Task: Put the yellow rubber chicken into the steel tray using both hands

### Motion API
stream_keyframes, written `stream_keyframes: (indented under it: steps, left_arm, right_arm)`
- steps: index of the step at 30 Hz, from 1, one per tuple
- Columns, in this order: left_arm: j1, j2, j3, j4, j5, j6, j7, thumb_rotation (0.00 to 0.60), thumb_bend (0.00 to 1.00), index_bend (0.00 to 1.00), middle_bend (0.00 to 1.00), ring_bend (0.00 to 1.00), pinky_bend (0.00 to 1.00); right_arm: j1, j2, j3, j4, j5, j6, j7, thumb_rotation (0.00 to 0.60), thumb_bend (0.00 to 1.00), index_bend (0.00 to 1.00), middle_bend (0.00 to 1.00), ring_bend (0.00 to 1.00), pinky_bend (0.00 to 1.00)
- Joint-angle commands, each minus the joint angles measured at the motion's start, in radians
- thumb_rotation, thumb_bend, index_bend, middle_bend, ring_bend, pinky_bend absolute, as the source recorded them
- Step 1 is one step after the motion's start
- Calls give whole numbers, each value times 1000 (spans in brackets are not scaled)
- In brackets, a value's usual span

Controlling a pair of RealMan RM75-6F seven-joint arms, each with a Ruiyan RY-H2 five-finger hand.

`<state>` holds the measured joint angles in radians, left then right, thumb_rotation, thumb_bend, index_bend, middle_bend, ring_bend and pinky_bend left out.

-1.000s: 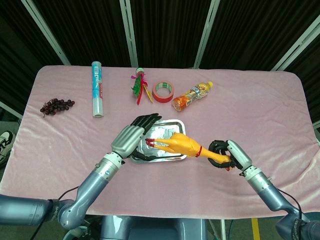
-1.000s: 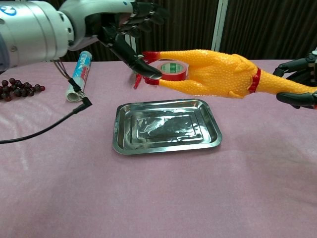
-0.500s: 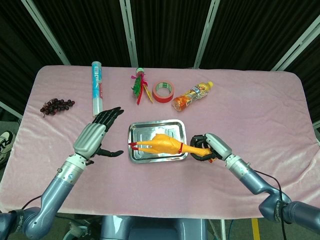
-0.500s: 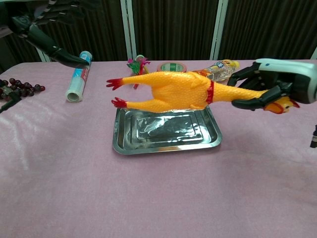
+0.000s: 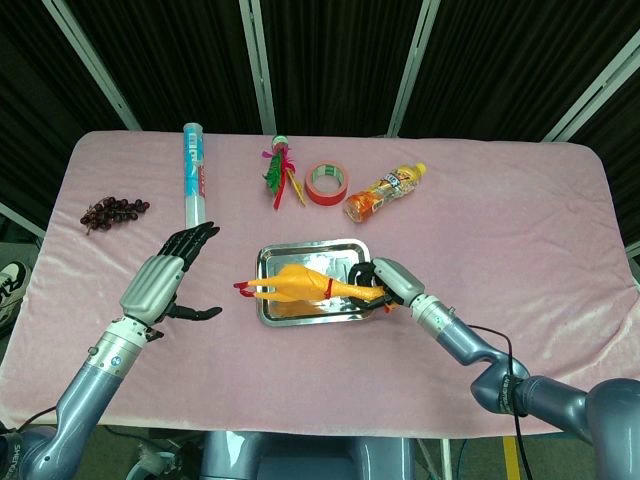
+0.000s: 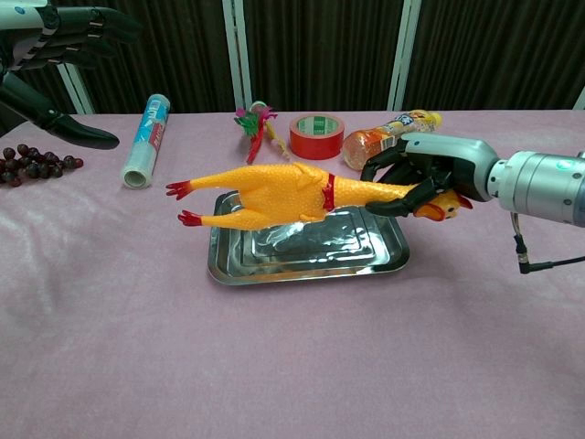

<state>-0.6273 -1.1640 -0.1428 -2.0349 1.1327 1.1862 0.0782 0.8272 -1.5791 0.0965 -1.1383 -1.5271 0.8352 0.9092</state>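
Right hand grips the yellow rubber chicken by the neck, holding it level just above the steel tray, feet overhanging the left rim (likely lining up the drop). Left hand hangs left of the tray, fingers spread, holding nothing.

Bright, even overhead light, both views sharp. Glare streaks the shiny rectangular steel tray just below the right hand. Soft shadows fall beneath that hand; backdrop behind is dark.
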Motion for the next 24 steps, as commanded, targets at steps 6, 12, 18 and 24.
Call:
stream_keyframes:
  steps: [6,12,18,24]
  left_arm:
    - [9,-5,-2,12,-15,-25,-1,600,0,0,0,0,0]
    - [13,-5,-16,14,-23,-32,0,600,0,0,0,0,0]
    - [21,-4,-22,14,-23,-35,0,600,0,0,0,0,0]
    - [26,-3,-30,17,-18,-40,-5,600,0,0,0,0,0]
  right_arm:
    - [13,-20,-1,30,15,-21,-6,600,747,892,727,567,579]
    - [17,-25,-15,41,6,-23,-23,600,747,643,521,333,356]
    - [20,-19,-22,45,12,-35,-43,600,728,199,222,42,66]
    - [14,-15,-14,39,35,-37,-70,600,462,0,77,0,0]
